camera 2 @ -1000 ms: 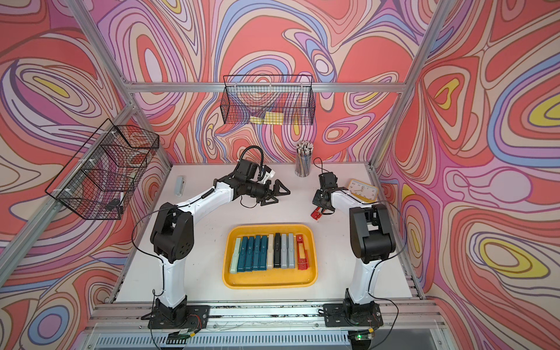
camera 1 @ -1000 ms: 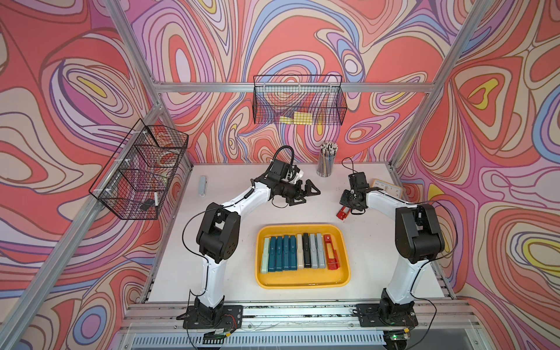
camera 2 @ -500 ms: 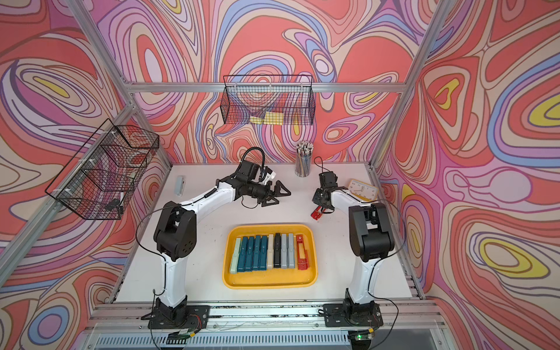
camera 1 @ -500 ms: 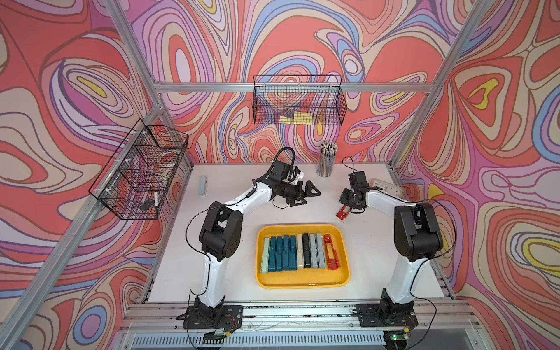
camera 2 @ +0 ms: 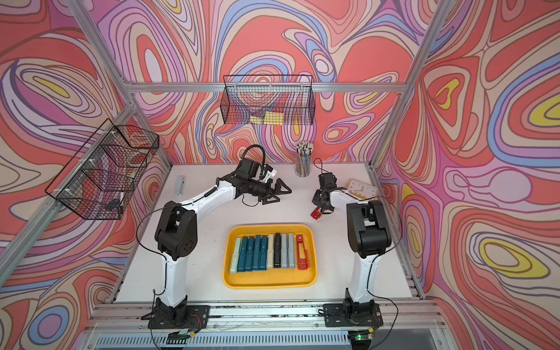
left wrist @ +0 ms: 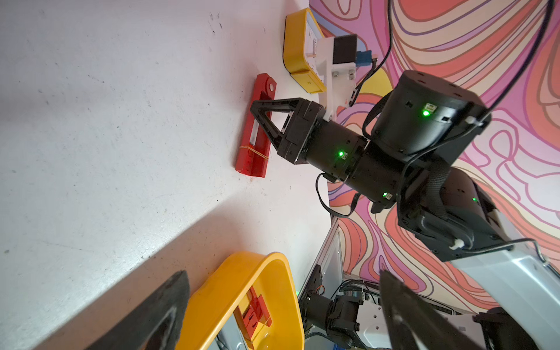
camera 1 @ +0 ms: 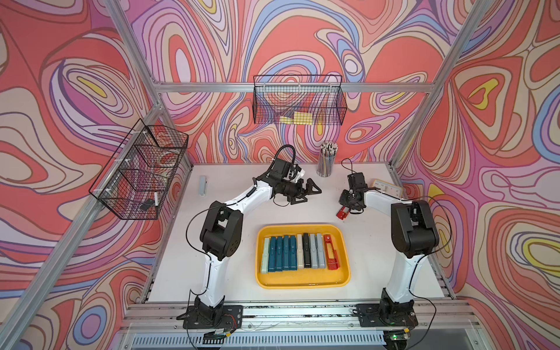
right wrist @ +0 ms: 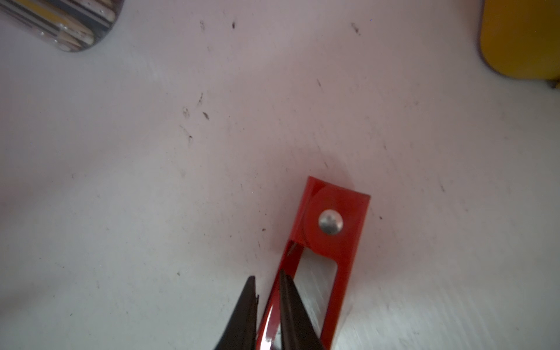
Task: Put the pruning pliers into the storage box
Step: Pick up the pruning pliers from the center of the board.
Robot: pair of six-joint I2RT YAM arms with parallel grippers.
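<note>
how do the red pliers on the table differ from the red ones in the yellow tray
The loose red pliers lie on the bare table beyond the tray; the red pliers in the tray end a tidy row. The loose ones lie slanted; the tray ones run parallel to that row. The right hand is at the loose ones; no hand is near the tray ones. Same red bar shape.

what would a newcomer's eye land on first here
The loud swirling red, pink and purple walls all round the cell. Then the yellow storage box at the front middle of the table, with a neat row of pruning pliers inside, and one loose red pliers on the table beyond it, at the right hand.
</note>
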